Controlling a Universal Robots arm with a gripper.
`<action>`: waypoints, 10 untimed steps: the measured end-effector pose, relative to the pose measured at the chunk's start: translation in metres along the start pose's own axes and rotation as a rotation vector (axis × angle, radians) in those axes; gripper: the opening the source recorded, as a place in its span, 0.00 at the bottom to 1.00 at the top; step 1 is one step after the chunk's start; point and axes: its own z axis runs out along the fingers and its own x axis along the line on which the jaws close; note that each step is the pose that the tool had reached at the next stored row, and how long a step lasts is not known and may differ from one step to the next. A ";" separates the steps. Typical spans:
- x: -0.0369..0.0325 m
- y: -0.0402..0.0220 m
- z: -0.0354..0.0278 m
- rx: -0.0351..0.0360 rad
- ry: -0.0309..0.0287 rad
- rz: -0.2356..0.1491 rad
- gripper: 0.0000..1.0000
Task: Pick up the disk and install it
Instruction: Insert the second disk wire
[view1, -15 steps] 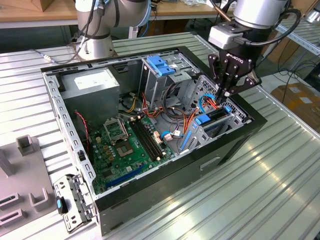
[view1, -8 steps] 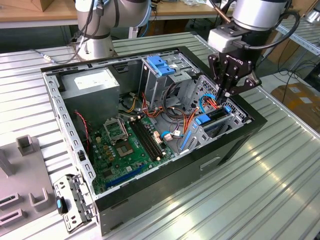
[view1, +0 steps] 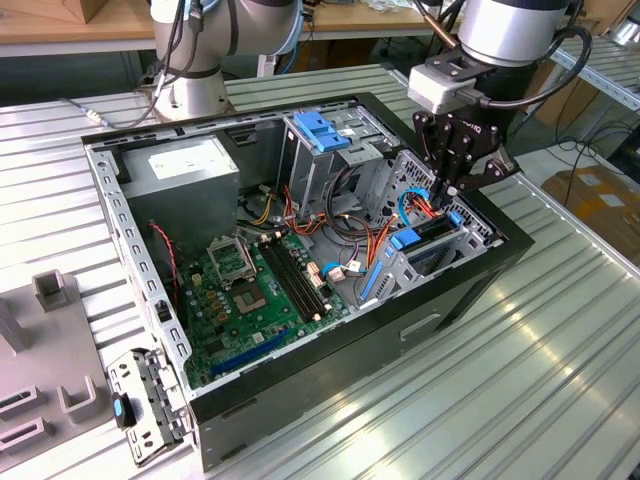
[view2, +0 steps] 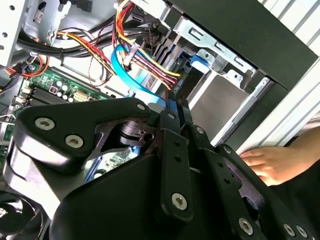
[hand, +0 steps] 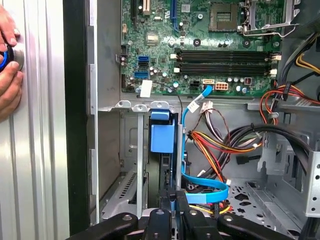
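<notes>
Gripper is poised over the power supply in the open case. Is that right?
Not the power supply. The exterior view shows the gripper poised over the drive cage, at the other end of the open case, toward the exterior view's right.

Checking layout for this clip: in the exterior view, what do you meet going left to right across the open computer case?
Power supply → motherboard → blue caddy → gripper on the disk.

A robotics lab: opened computer case (view1: 300, 330) on slatted metal workbench (view1: 520, 380), cardboard boxes (view1: 600, 195) around.
</notes>
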 end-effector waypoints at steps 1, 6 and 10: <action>0.0006 0.0022 -0.0001 0.0071 -0.0047 0.001 0.16; 0.0039 0.0069 0.0010 0.0273 -0.0171 0.004 0.16; 0.0214 0.0132 0.0122 0.0377 -0.0932 0.015 0.16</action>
